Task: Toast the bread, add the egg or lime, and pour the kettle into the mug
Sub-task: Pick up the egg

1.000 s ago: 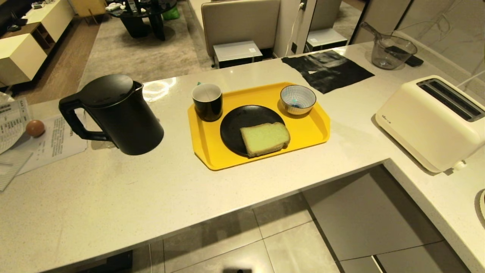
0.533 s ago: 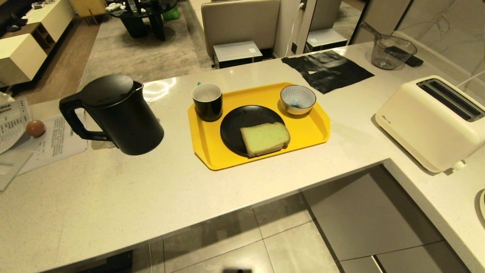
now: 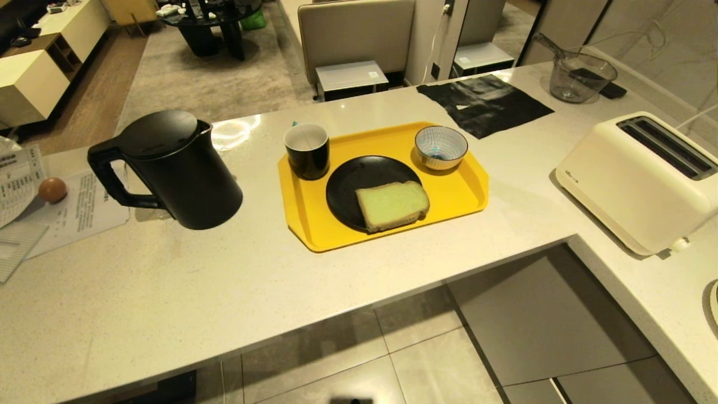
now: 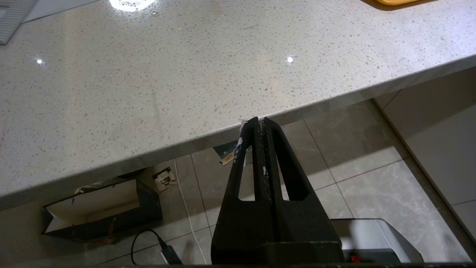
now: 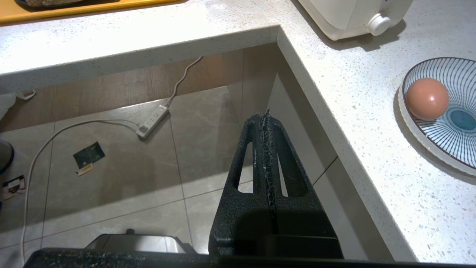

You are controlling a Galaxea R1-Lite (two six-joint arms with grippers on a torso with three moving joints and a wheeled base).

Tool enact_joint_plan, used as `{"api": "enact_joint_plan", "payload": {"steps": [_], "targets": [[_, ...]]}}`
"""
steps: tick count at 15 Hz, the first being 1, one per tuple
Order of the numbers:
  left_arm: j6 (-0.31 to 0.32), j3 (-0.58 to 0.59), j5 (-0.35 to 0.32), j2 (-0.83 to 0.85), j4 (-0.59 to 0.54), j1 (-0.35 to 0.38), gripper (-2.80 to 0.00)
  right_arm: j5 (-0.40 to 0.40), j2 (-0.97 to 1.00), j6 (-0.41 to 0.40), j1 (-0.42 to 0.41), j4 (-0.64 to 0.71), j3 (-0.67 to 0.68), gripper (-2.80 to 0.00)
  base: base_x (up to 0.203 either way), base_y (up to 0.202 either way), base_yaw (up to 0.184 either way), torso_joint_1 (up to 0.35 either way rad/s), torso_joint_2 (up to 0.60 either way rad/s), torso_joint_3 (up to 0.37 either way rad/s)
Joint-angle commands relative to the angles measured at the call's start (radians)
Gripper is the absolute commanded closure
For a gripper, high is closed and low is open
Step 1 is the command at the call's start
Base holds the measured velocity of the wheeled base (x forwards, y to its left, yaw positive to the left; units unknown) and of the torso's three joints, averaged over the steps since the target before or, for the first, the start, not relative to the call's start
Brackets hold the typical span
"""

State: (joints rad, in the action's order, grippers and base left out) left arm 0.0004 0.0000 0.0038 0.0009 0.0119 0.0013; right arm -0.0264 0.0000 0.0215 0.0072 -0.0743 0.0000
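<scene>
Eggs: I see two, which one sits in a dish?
The egg in the striped plate near the toaster. The other egg lies on papers left of the kettle.

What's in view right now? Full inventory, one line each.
kettle: 1, matte black, counter left of the tray
tray: 1, yellow, counter centre
mug: 1, black outside, white inside, tray's far left corner
plate: 1, black, on the tray
bread: 1, pale green face, tan crust, on the plate
striped bowl: 1, blue-white, tray's far right corner
eggs: 2, light brown; one on papers at far left, one in a striped dish on the right counter
toaster: 1, cream, right counter
clear jug: 1, far right
black mat: 1, behind the tray
left gripper: shut, at the counter edge
right gripper: shut, over the floor
</scene>
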Motion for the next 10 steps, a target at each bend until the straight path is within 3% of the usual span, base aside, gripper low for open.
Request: {"api": "enact_joint_plan", "payload": {"steps": [1,10], "targets": [[0.000,0.000,0.000,0.001,0.000,0.001,0.00,0.000,0.003,0.000,0.000,-0.001,0.026,0.00,0.000,0.000,0.000,0.000,0.00,0.000],[0.000,0.000,0.001,0.001,0.000,0.000,0.00,0.000,0.002,0.000,0.000,-0.001,0.026,0.00,0.000,0.000,0.000,0.000,0.00,0.000]]}}
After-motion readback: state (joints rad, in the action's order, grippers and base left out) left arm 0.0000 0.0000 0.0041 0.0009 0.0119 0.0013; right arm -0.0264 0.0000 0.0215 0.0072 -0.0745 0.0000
